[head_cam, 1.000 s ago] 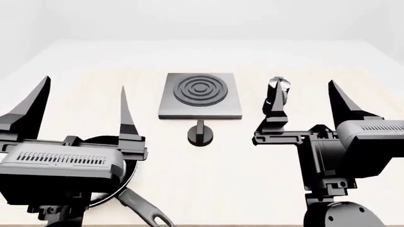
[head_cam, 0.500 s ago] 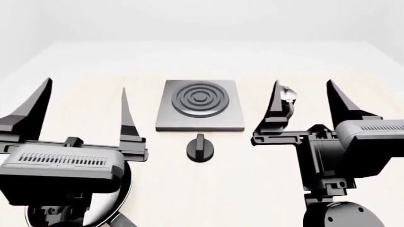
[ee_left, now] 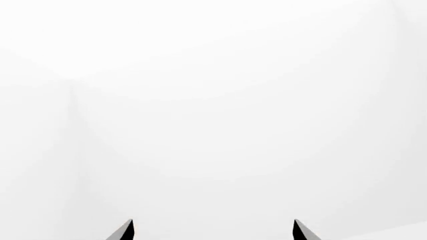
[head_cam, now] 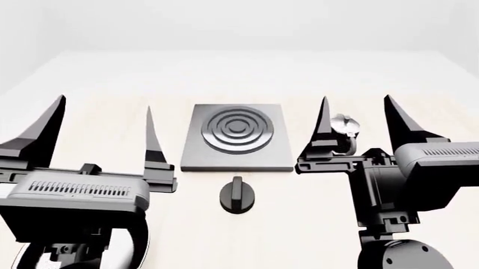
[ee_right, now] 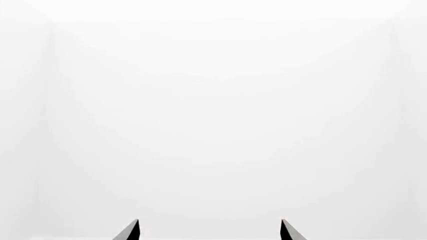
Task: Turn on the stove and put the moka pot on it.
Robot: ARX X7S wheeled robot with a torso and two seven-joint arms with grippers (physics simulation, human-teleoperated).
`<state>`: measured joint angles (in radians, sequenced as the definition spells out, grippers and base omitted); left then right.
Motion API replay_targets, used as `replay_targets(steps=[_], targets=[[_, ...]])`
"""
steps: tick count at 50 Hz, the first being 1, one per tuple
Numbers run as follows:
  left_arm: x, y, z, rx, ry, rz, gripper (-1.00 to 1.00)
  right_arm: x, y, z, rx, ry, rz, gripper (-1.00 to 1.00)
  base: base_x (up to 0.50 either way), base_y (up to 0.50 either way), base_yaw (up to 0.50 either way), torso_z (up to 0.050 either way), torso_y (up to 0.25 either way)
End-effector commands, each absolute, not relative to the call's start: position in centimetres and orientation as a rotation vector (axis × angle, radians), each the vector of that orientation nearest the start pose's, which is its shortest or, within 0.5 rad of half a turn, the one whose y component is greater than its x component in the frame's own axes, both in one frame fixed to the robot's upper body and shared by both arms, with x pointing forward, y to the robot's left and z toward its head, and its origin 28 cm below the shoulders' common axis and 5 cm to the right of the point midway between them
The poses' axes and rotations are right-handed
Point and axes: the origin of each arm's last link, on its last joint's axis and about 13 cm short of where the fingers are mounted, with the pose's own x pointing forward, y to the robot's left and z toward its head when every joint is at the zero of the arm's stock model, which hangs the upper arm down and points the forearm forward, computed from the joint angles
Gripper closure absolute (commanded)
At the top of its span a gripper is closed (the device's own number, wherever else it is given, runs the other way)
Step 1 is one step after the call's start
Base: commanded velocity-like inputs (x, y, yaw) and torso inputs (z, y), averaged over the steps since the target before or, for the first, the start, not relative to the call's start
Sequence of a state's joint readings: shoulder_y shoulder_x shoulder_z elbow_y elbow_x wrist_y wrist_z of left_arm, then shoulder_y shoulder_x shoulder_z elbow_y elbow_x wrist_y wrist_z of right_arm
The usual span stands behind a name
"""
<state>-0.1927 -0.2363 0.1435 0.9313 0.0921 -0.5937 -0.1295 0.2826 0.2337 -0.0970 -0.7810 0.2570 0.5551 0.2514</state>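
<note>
At the lower left of the head view, the left tool [head_cam: 105, 117] is seen with its two pointed fingers spread wide apart and nothing between them; beneath its body, at the bottom left corner, part of the rim of a round black frying pan [head_cam: 138, 246] is glimpsed, mostly hidden by the arm. In the left wrist view only two dark fingertips [ee_left: 127, 231] are shown at the bottom edge, well apart, against a blank white background. At the centre of the head view the stove [head_cam: 237, 137] is seen lying flat on the pale tabletop [head_cam: 239, 73], its concentric burner rings facing up, and its small black ridged knob [head_cam: 237, 196] is placed just below it in the frame, a little apart from the plate. To the right of the stove, the moka pot [head_cam: 346, 130] is partly seen, its silver lid showing between the two fingers of the right tool [head_cam: 356, 115], which are held apart and in front of it; whether they touch it cannot be told. In the right wrist view only two separated fingertips [ee_right: 289, 231] are shown.
</note>
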Motion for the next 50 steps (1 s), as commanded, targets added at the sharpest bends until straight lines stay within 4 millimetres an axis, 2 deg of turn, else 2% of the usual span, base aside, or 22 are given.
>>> replay_targets(steps=[1, 26, 37, 50], targets=[[18.7, 21.6, 19.0, 0.254, -0.533, 0.034, -1.00, 21.2, -9.9, 18.7, 0.002, -0.465, 0.031, -1.00, 0.20, 0.00, 0.00, 0.000, 0.000], [18.7, 21.4, 19.0, 0.252, -0.525, 0.029, -1.00, 21.2, -9.8, 18.7, 0.004, -0.461, 0.033, -1.00, 0.20, 0.00, 0.00, 0.000, 0.000], [19.1, 21.3, 18.6, 0.236, -0.500, 0.005, -1.00, 21.0, -9.7, 18.7, 0.009, -0.472, 0.050, -1.00, 0.01, 0.00, 0.00, 0.000, 0.000], [20.9, 21.1, 15.6, 0.171, -0.263, -0.166, -1.00, 21.1, -9.8, 19.0, 0.015, -0.483, 0.054, -1.00, 0.00, 0.00, 0.00, 0.000, 0.000]])
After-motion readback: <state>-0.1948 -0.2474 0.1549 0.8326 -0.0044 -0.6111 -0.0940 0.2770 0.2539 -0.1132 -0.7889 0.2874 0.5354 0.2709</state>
